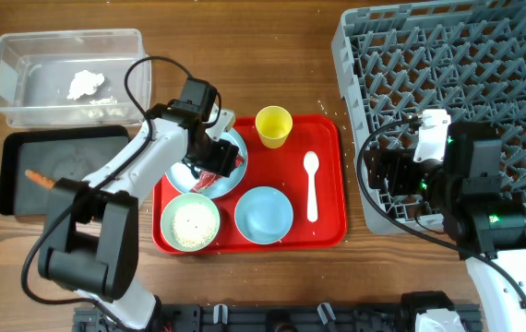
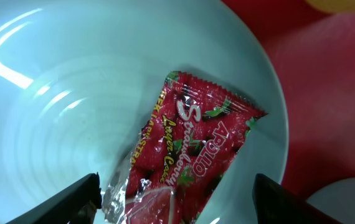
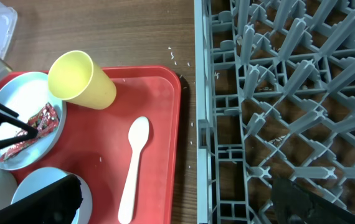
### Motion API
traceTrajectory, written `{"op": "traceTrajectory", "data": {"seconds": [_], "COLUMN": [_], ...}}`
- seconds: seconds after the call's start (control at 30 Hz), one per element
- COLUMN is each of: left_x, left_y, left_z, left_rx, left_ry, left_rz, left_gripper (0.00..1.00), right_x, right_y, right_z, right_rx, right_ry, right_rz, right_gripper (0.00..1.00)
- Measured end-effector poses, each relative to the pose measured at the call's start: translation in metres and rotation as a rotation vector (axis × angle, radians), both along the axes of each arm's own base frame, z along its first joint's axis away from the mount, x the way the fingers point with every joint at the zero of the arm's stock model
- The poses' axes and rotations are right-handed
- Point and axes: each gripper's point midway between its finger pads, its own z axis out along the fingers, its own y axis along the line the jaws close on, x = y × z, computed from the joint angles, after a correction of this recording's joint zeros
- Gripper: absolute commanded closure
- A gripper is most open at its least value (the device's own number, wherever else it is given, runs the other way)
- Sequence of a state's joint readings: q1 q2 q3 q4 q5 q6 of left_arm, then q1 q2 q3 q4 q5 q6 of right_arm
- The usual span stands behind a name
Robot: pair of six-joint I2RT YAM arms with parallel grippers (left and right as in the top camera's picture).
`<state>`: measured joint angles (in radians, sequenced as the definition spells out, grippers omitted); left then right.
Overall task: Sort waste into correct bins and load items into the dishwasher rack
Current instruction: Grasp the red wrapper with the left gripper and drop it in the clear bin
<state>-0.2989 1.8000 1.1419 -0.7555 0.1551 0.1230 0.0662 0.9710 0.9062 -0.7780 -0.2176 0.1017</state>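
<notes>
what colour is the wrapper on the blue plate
The wrapper is red with strawberries and white lettering; clearest in left wrist view.

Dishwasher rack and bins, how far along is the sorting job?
Done: tissue in the clear tub, carrot stick in the black tray. In hand: left end effector open over the strawberry wrapper on the plate. Remaining: rice bowl, blue bowl, cup, spoon, on the red tray; none in the rack.
</notes>
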Motion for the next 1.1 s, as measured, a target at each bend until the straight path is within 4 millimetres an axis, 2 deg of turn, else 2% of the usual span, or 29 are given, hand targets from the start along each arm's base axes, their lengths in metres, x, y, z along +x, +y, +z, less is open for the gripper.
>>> {"op": "traceTrajectory", "data": {"seconds": [0.1,0.3,0.5,0.57,0.6,0.67,0.77,0.83,1.03,1.1], "left_x": [-0.005,-0.008,-0.014,-0.016,-0.016,-0.016,-0.015,-0.015,-0.011,-0.004], "left_y": [0.003,0.009,0.001,-0.002,-0.003,-0.002,0.001,0.003,0.011,0.020], "left_z": [-0.012,-0.015,-0.018,-0.019,-0.019,-0.021,-0.023,-0.023,-0.022,-0.017], "left_rx": [0.027,0.062,0.075,0.080,0.081,0.089,0.107,0.120,0.151,0.154], "left_ry": [0.036,0.050,0.055,0.056,0.056,0.060,0.057,0.054,0.046,0.046], "left_rz": [-0.009,-0.013,-0.043,-0.057,-0.060,-0.061,-0.067,-0.063,-0.045,-0.013], "left_gripper": [0.22,0.25,0.28,0.31,0.34,0.53,0.76,0.95,0.96,0.96], "right_x": [0.000,0.000,0.000,0.000,0.000,0.000,0.000,0.000,0.000,0.000], "right_y": [0.000,0.000,0.000,0.000,0.000,0.000,0.000,0.000,0.000,0.000], "right_z": [0.000,0.000,0.000,0.000,0.000,0.000,0.000,0.000,0.000,0.000], "right_rx": [0.000,0.000,0.000,0.000,0.000,0.000,0.000,0.000,0.000,0.000], "right_ry": [0.000,0.000,0.000,0.000,0.000,0.000,0.000,0.000,0.000,0.000], "right_rz": [0.000,0.000,0.000,0.000,0.000,0.000,0.000,0.000,0.000,0.000], "right_gripper": [0.00,0.00,0.00,0.00,0.00,0.00,0.00,0.00,0.00,0.00]}}
